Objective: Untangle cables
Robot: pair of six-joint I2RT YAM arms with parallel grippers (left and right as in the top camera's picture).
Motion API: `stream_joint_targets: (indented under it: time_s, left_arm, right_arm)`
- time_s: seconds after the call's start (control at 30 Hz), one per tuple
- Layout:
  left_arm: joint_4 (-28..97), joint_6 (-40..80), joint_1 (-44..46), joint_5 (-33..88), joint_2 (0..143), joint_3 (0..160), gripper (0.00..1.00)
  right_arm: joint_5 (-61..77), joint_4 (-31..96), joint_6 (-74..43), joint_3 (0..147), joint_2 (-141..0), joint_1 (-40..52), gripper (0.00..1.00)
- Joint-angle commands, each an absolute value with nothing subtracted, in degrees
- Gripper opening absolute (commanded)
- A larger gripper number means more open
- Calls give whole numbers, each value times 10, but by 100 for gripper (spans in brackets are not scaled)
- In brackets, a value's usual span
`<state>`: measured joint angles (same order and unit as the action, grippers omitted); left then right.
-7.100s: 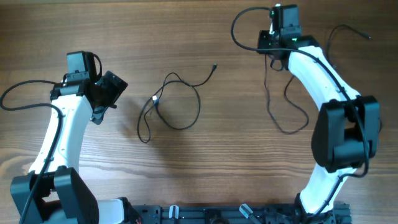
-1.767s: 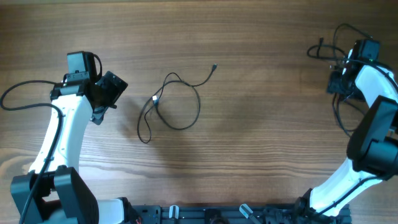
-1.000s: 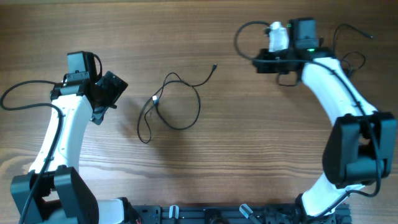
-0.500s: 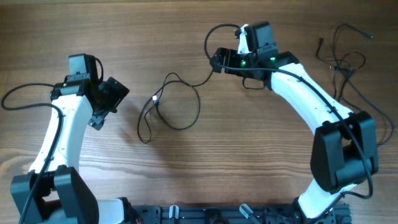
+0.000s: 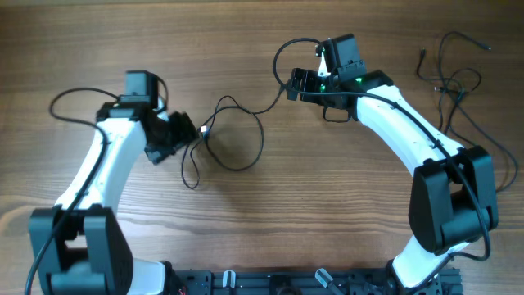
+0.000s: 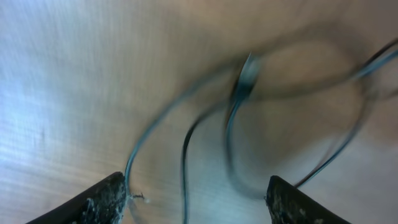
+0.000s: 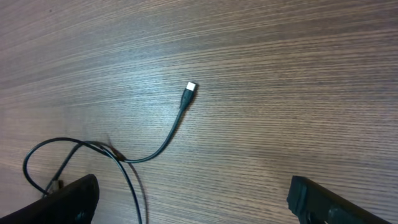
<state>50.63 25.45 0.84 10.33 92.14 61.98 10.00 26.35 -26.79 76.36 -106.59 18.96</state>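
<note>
One hand, the left (image 5: 184, 133), has moved up beside the looped cable (image 7: 185, 99).

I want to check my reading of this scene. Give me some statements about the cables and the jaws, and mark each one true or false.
1. The right jaws grip the silver-tipped plug. False: they stand open, and the plug lies free on the wooden table.
2. That plug ends the looped cable lying between the two arms. True.
3. A second cable bundle lies at the far right. True.
4. The left jaws are shut on the looped cable. False: they stand apart, with nothing gripped.
</note>
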Motion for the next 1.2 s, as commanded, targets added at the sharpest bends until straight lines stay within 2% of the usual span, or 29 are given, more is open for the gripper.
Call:
stream_joint_targets:
  time_s: [0.0, 0.13, 0.2, 0.27, 0.37, 0.6, 0.67, 0.7, 0.73, 0.83, 0.9, 1.03, 1.17]
  left_arm:
    - [568, 233, 50, 86, 957, 618, 74]
    - [585, 233, 103, 74, 975, 582, 72]
    - [575, 234, 121, 42, 975, 559, 54]
    - [573, 234, 126, 8, 975, 551, 47]
    - [562, 234, 126, -34, 975, 551, 46]
    - [496, 246, 126, -30, 975, 551, 35]
    - [495, 246, 126, -22, 975, 551, 23]
    - [497, 246, 126, -9, 975, 551, 9]
    - [500, 246, 126, 17, 975, 551, 4]
    - [494, 209, 125, 62, 970, 569, 4]
    - [513, 210, 119, 72, 956, 636, 4]
    - [536, 210, 105, 123, 932, 835, 4]
    - [499, 212, 105, 126, 928, 1056, 4]
  right_arm:
    - [83, 263, -265, 760, -1065, 189, 100]
    - [83, 263, -265, 760, -1065, 189, 100]
    - [83, 267, -265, 760, -1065, 189, 100]
    - [83, 266, -265, 760, -1065, 189, 100]
    - [83, 266, -265, 760, -1065, 189, 100]
    - [83, 269, -265, 760, -1065, 189, 100]
    - [83, 270, -259, 760, -1065, 189, 100]
    - [83, 270, -255, 760, -1065, 189, 100]
    - [83, 270, -255, 760, -1065, 189, 100]
    - [86, 269, -258, 760, -1065, 189, 100]
    - [141, 262, -265, 760, -1065, 188, 100]
    - [242, 247, -272, 760, -1065, 185, 100]
    - [319, 242, -311, 760, -1065, 184, 100]
